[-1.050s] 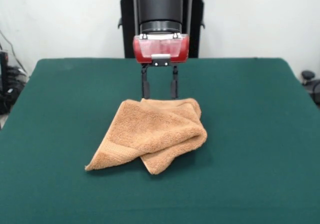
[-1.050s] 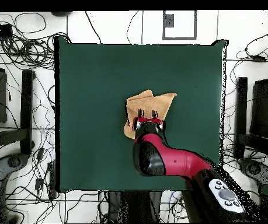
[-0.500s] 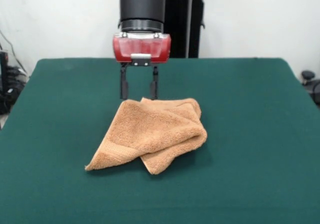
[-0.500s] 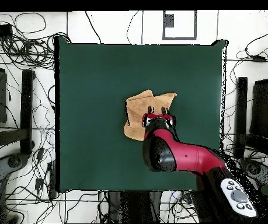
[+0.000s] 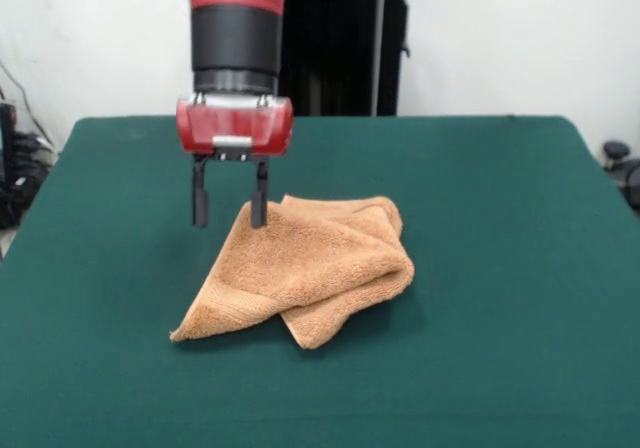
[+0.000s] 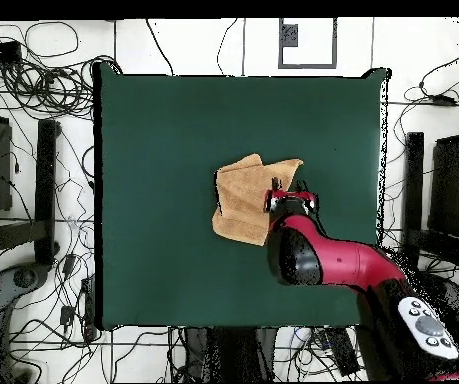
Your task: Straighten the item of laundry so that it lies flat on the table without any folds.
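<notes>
A crumpled orange-tan hand towel [image 5: 305,273] lies in folds near the centre of the dark green worktop [image 5: 500,268], one layer doubled over another and a loose corner trailing toward 7 o'clock in the front view. The red and black arm [image 6: 323,258] reaches over the cloth from 5 o'clock in the overhead view. Its gripper [image 5: 230,208] hangs above the towel's edge at about 10 o'clock from the heap in the front view, jaws parted with a clear gap between them and holding nothing. One dark fingertip [image 5: 259,210] appears in front of the towel's upper corner, the other over bare green felt just beside it. Whether the tips touch the cloth cannot be told.
</notes>
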Motion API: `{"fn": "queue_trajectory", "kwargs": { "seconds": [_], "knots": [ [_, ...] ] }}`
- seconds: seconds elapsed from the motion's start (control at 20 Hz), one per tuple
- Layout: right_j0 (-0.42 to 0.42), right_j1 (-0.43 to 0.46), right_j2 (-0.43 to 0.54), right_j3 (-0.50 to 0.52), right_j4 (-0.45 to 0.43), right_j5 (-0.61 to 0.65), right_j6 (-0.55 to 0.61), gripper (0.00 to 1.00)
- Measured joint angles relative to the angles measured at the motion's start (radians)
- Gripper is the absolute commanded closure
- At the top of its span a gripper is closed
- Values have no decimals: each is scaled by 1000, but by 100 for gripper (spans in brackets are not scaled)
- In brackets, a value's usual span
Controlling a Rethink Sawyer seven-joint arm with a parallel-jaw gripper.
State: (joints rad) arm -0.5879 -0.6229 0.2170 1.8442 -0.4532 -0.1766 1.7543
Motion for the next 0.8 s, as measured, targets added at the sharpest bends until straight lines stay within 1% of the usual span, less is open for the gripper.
{"fn": "queue_trajectory", "kwargs": {
  "seconds": [0.3,0.55,0.8],
  "knots": [
    [-45,91,54,-33,-24,11,0,0],
    [-40,111,78,-33,-24,35,0,0],
    [-12,93,91,-33,-24,83,0,0]
  ]
}}
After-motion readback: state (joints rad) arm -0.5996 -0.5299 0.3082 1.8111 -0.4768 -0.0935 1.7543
